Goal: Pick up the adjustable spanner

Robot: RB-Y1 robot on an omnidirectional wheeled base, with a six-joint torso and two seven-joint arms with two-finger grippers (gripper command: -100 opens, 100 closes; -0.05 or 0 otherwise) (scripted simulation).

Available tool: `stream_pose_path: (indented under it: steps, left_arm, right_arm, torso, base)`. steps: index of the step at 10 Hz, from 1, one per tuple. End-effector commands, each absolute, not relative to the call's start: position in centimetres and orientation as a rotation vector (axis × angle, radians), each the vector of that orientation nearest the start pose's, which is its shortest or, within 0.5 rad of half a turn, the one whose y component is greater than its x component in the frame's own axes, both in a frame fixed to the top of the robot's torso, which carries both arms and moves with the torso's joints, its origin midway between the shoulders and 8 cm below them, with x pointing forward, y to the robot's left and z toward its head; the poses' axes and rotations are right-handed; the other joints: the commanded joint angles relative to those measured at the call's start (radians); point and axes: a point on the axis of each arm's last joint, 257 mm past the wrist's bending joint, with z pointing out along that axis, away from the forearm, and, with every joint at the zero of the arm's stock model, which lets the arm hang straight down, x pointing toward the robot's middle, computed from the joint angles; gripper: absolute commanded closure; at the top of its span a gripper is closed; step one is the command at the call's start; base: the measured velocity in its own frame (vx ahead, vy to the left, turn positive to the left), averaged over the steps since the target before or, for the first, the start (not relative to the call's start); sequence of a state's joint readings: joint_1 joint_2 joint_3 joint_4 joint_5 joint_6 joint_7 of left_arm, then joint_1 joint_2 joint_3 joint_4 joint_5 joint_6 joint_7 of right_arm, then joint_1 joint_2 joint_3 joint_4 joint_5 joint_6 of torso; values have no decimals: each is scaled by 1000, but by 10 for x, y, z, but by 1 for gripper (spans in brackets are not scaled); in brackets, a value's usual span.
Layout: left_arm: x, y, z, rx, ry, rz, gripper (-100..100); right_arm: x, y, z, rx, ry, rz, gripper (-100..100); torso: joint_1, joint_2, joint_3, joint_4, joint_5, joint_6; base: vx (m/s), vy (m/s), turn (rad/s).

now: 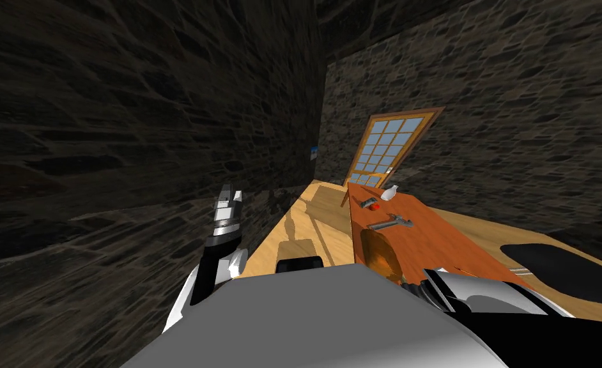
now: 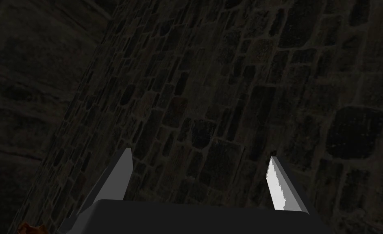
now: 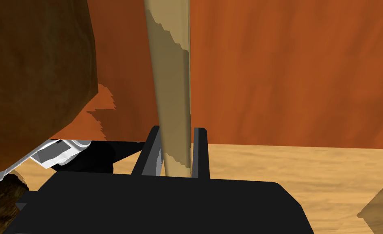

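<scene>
The right end effector [image 3: 178,128] hangs low, its blades nearly together, with a tan leg [image 3: 168,61] in the slit between them. The left end effector [image 2: 199,153] is raised with its blades wide apart, facing a rough stone wall [image 1: 101,128]. On the smooth orange wood tabletop [image 1: 440,243], a brown rounded lump [image 1: 378,254] lies nearest. The grey spanner [image 1: 389,223] lies mid-board with bare wood around it. Beyond it are a red item [image 1: 374,206] and a white flask [image 1: 390,191].

Stone-walled workshop: spanner [image 1: 389,223] on table [image 1: 447,250]

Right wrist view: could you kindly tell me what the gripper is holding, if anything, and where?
The right gripper is shut on a slender tan post, its fingers pressing the post's two sides near the gripper's body.
</scene>
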State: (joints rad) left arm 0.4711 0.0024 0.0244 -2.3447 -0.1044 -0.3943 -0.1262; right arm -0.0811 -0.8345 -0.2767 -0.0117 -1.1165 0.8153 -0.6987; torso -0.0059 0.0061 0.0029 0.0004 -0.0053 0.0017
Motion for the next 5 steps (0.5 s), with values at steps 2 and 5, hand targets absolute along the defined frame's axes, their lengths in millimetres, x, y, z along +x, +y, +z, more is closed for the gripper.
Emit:
stream_pose_path:
  steps: [2,5]
  left_arm:
    - [351,274,42,-553,705,-1094,0]
    - [351,274,42,-553,705,-1093,0]
  right_arm:
    - [24,-627,-528,-3049,914,54,100]
    - [21,-628,-526,-3044,933,55,0]
  torso:
    - [1,1,1,0,0,-1]
    - [0,-1,0,0,0,1]
  base:
    - [-81,18,181]
    - [-37,12,63]
